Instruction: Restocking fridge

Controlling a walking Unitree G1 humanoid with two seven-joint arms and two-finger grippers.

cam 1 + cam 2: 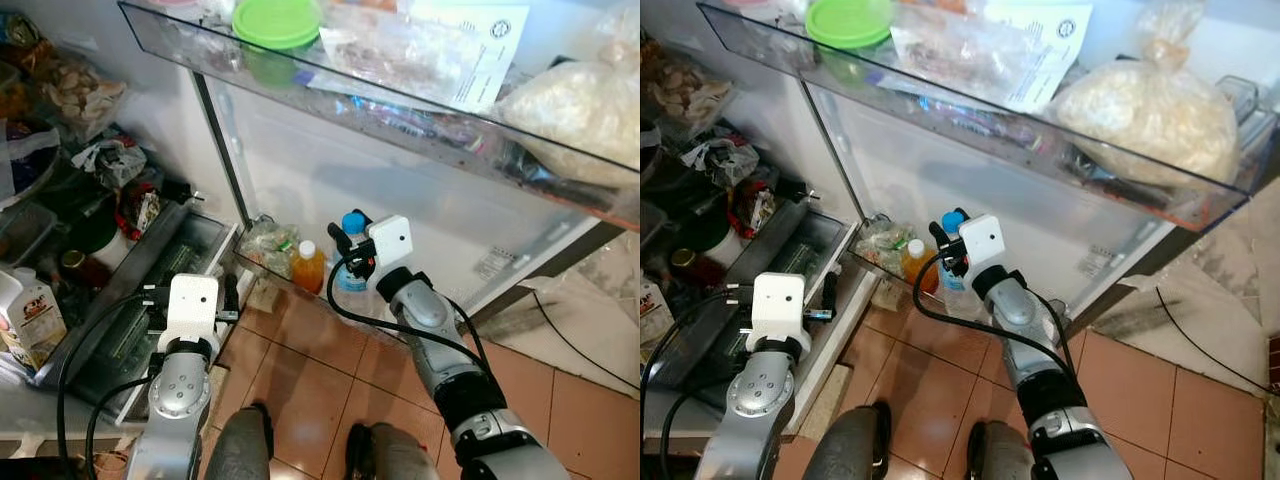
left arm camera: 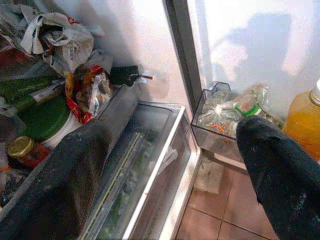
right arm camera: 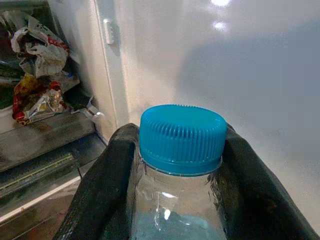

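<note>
A clear water bottle [image 3: 175, 210] with a blue cap [image 1: 353, 222] stands upright at the bottom door shelf [image 1: 262, 268], just right of an orange juice bottle [image 1: 308, 268]. My right gripper [image 1: 345, 247] is shut on the water bottle's neck, one black finger [image 3: 107, 185] on each side below the cap. The bottle rests on the shelf. My left gripper [image 2: 172, 129] is open and holds nothing, low in front of the glass-fronted crisper drawer [image 1: 170, 270].
A bag of vegetables [image 1: 265, 243] fills the door shelf's left end. The upper door shelf [image 1: 180, 40] carries a green tub [image 1: 275, 25], papers and a white bag [image 1: 580, 110]. Packets, jars and a milk carton [image 1: 30, 315] crowd the fridge. Tiled floor [image 1: 320, 370] lies below.
</note>
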